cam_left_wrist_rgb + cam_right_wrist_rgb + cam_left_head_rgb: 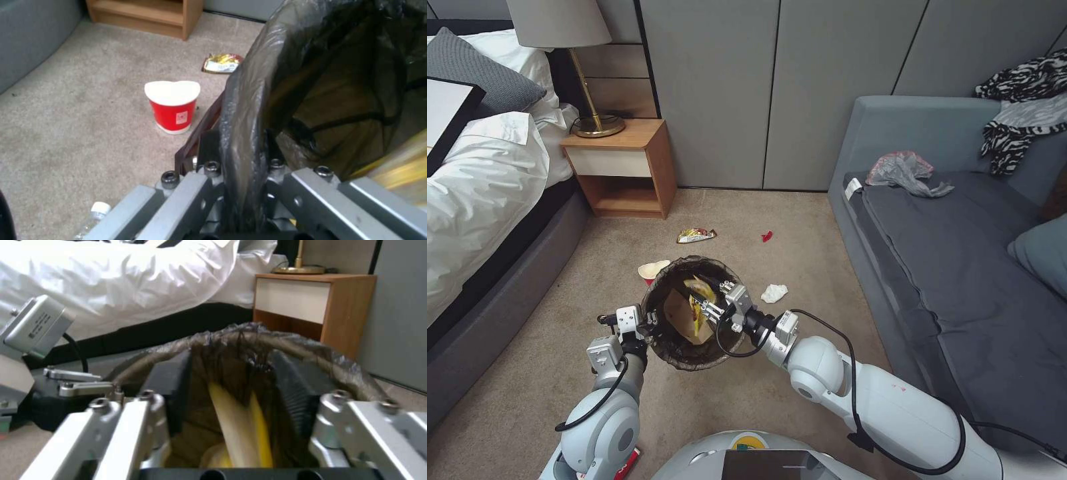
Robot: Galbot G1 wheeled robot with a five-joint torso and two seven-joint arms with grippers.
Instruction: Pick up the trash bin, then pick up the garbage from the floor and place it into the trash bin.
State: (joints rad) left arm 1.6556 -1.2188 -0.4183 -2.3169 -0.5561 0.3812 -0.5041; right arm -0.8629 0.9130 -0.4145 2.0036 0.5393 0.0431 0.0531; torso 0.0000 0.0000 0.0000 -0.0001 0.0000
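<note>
My left gripper (650, 325) (240, 146) holds the trash bin (694, 313) off the carpet, shut on its liner-covered rim (249, 100). Over the bin's mouth hangs my right gripper (710, 309) (231, 373), open. A yellow wrapper (242, 433) (699, 300) lies loose between its fingers, inside the bin, beside a tan paper piece (679, 315). On the floor lie more garbage: a red-and-white noodle cup (652, 270) (172, 105), a gold snack wrapper (696, 235) (221, 63), a crumpled white tissue (774, 293), a red scrap (767, 236) and a clear bottle (95, 215).
A bed (480, 200) runs along the left. A wooden nightstand (624, 167) with a lamp (584, 67) stands against the back wall. A grey sofa (960, 267) with clothes on it fills the right. Open carpet (727, 220) lies between them.
</note>
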